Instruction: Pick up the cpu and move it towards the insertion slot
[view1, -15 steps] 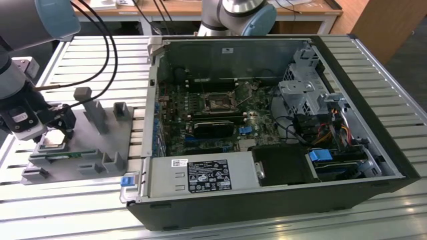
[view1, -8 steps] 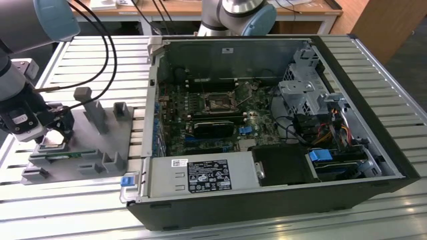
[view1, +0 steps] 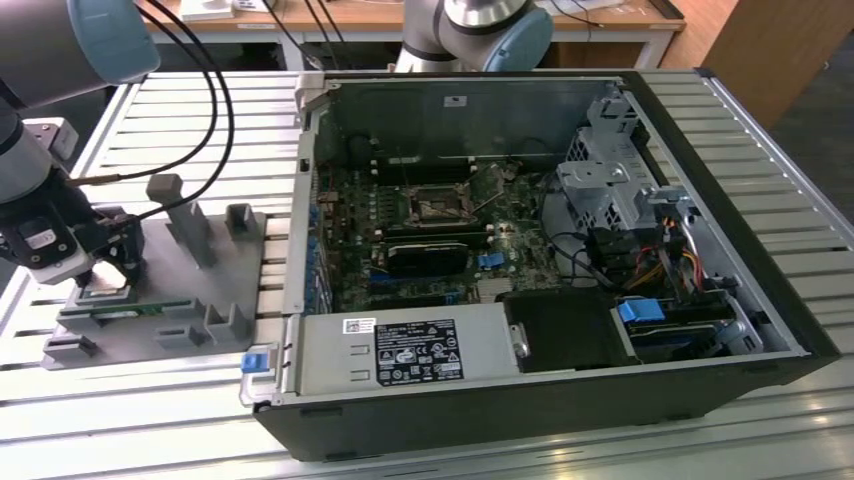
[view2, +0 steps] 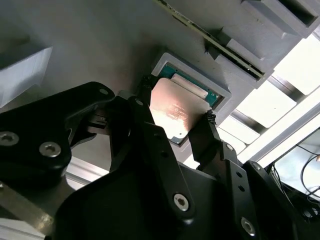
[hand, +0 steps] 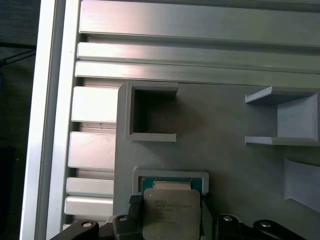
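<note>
My pincer (view2: 176, 104) is closed on the chip (hand: 171, 214), with one finger (view2: 202, 137) pressed against each of two opposite edges of its silvery top. Right beneath my fingers lies the square pocket (hand: 172, 175) of the grey holder (hand: 225, 165), a green edge showing under the chip. Well away from my pincer, inside the open computer case (view1: 767, 250), sits the socket (view1: 438, 207) in its shiny metal frame.

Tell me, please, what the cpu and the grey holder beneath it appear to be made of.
The cpu: metal top, satin silvery finish, catching a soft glare in the second wrist view. The grey holder: probably matte plastic, since it is evenly dull grey with no shine.
</note>
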